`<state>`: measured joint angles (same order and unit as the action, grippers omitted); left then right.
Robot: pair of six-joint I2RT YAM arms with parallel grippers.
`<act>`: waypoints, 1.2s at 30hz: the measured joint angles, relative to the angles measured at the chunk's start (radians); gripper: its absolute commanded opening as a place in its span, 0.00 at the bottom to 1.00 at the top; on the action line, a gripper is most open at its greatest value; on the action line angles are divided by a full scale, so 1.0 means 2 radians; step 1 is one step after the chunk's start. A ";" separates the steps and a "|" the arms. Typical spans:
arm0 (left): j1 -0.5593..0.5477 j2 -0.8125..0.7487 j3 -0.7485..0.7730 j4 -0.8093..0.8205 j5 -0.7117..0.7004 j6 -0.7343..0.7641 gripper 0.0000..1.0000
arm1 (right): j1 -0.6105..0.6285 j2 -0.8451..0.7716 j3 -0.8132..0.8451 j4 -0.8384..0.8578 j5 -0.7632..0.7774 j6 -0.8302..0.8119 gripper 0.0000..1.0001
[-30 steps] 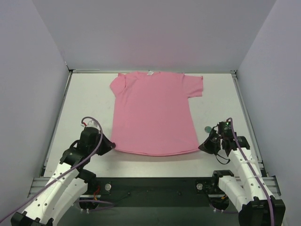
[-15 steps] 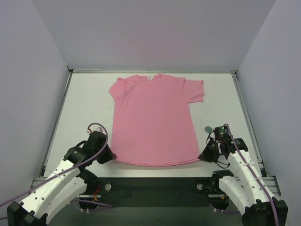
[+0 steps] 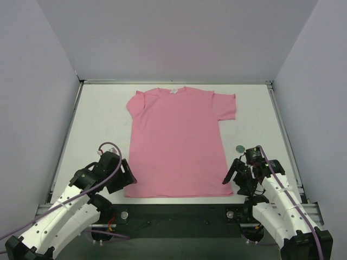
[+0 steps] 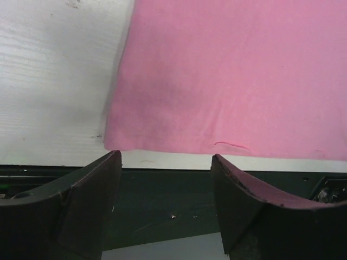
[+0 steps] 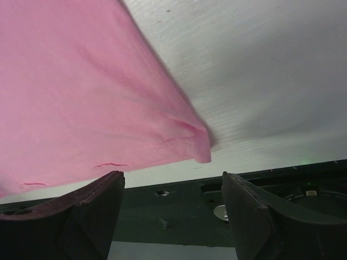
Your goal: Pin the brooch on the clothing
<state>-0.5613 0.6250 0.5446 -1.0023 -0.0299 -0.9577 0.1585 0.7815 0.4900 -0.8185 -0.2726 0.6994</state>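
Observation:
The clothing (image 3: 179,141), a pink T-shirt, lies flat on the white table with its neckline at the far side and its hem along the near edge. The brooch (image 3: 239,148), a small dark disc, rests on the table just right of the shirt. My left gripper (image 3: 129,177) is open at the hem's left corner, holding nothing. In the left wrist view the gripper (image 4: 165,157) stands just short of the hem of the clothing (image 4: 233,76). My right gripper (image 3: 234,179) is open at the hem's right corner. In the right wrist view the gripper (image 5: 172,176) sits below the corner of the clothing (image 5: 81,97).
The white table (image 3: 97,119) is closed in by pale walls at the back and on both sides. A dark metal rail (image 3: 179,214) with bolts runs along the near edge, right below the shirt's hem. Purple cables loop over both arms.
Both grippers held the hem's corners and dragged the shirt toward the near edge. Now both have opened and let go, and the hem lies flat.

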 measured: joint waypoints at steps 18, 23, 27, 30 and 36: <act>0.015 0.187 0.105 0.190 -0.047 0.078 0.82 | 0.033 0.060 0.064 0.093 0.016 0.000 0.67; 0.072 0.253 0.155 0.250 -0.027 0.123 0.82 | 0.123 0.121 0.072 0.141 0.048 -0.002 0.60; 0.136 0.311 0.204 0.282 -0.006 0.154 0.83 | 0.210 0.209 0.113 0.162 0.093 -0.014 0.45; 0.162 0.351 0.244 0.290 0.000 0.174 0.83 | 0.255 0.260 0.145 0.175 0.120 -0.023 0.24; 0.201 0.457 0.351 0.293 0.020 0.203 0.83 | 0.309 0.355 0.179 0.197 0.145 -0.025 0.05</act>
<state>-0.1596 1.5394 1.2472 -0.4164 0.0109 -0.5526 0.7773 1.4914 0.8471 -0.4240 0.0166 0.6495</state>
